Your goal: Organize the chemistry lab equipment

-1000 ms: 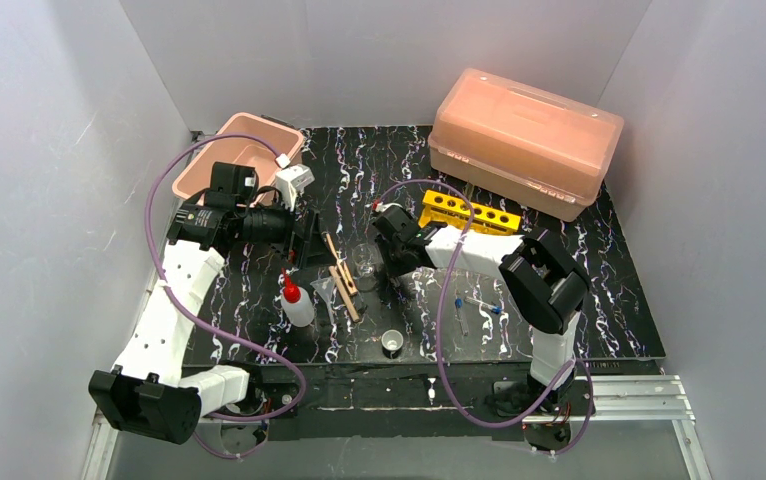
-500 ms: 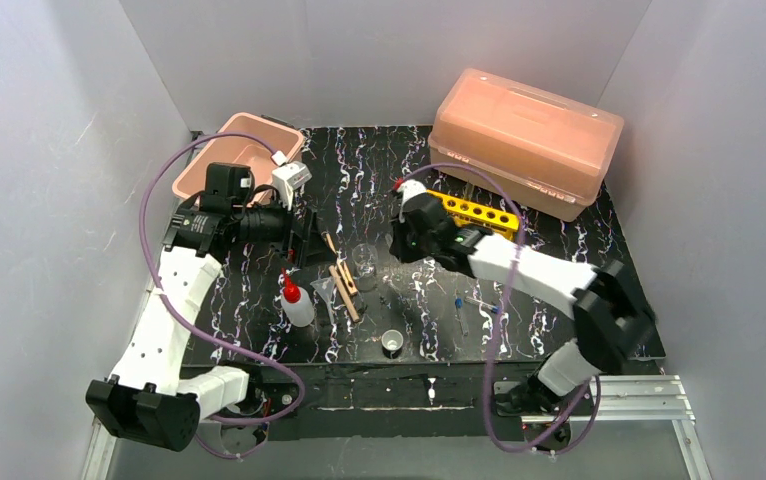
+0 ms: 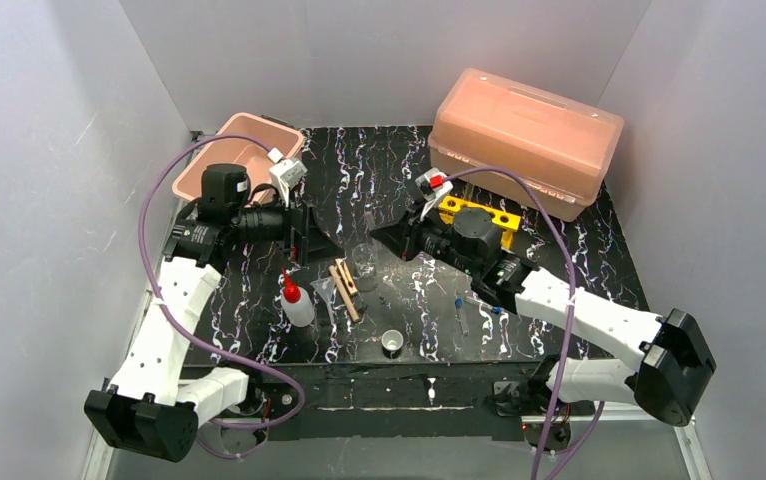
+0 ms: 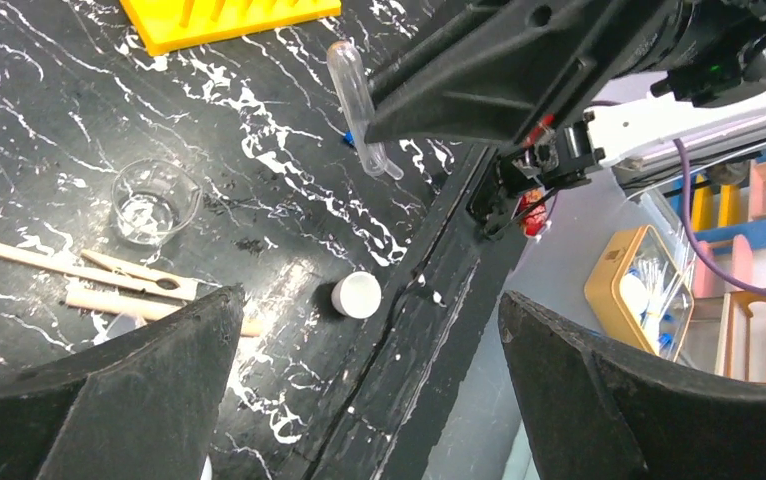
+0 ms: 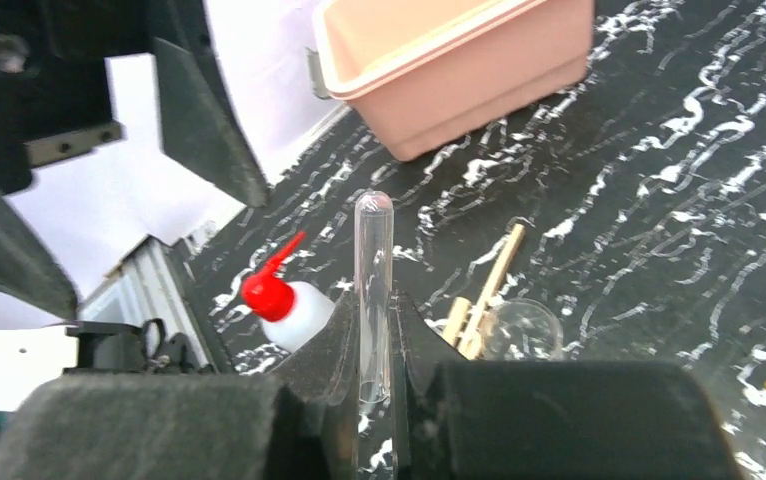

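Note:
My right gripper point(image 3: 387, 240) is shut on a clear tube point(image 5: 373, 290) and holds it above the mat, its rounded end sticking out past the fingers; the tube also shows in the left wrist view point(image 4: 357, 105). My left gripper point(image 3: 311, 236) is open and empty, hovering left of the glass beaker point(image 3: 364, 260). Wooden clamps point(image 3: 344, 285) lie beside the beaker. The white squeeze bottle point(image 3: 296, 302) with red nozzle stands front left. The tiny white cup point(image 3: 391, 342) stands near the front edge. Two blue-capped tubes point(image 3: 460, 313) lie on the mat. The yellow rack point(image 3: 477, 214) sits behind my right wrist.
An open pink bin point(image 3: 244, 150) stands at the back left, a large pink lidded box point(image 3: 524, 140) at the back right. The black marbled mat point(image 3: 599, 280) ends at a metal rail in front. White walls close in on both sides.
My right arm has swung its elbow out to the right and low, while its gripper rose high above the mat with the tube. My left gripper has shifted slightly right.

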Controlling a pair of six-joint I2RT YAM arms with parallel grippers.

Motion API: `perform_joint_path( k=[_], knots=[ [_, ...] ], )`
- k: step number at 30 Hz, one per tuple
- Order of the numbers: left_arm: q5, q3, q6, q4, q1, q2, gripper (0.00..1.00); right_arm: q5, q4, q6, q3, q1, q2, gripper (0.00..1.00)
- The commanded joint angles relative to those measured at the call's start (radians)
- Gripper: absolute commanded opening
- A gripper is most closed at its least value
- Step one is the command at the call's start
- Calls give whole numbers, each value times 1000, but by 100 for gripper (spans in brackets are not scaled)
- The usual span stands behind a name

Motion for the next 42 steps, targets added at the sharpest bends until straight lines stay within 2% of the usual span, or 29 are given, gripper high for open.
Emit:
perform_joint_path(
  k=[1,6,11,17,23,24,29,33,38,40,42],
  knots=[
    [78,-41,-86,143,-10,-54,99,26,186,79,16,71,-32,5],
    [50,-81,-82,202,-28,-74,98,86,303,150,41,128,-4,5],
    [53,-100,-91,267,-42,-100,80,82,350,201,91,163,47,5],
    [54,-113,-81,286,-44,-132,75,53,398,246,122,173,69,6],
    [52,-118,-108,322,-45,-151,47,54,388,237,147,184,85,6],
    [51,-120,-112,328,-44,-154,44,55,386,232,150,186,87,6],
    [46,-113,-127,338,-45,-160,41,54,374,223,152,196,100,6],
    [44,-109,-108,322,-44,-161,23,54,376,223,148,203,111,7],
    [43,-109,-103,305,-44,-160,10,74,372,217,144,203,109,15],
    [44,-109,-100,298,-45,-160,1,94,363,211,147,203,105,20],
    [42,-103,-92,283,-45,-158,0,114,337,194,159,203,98,25]
  ],
)
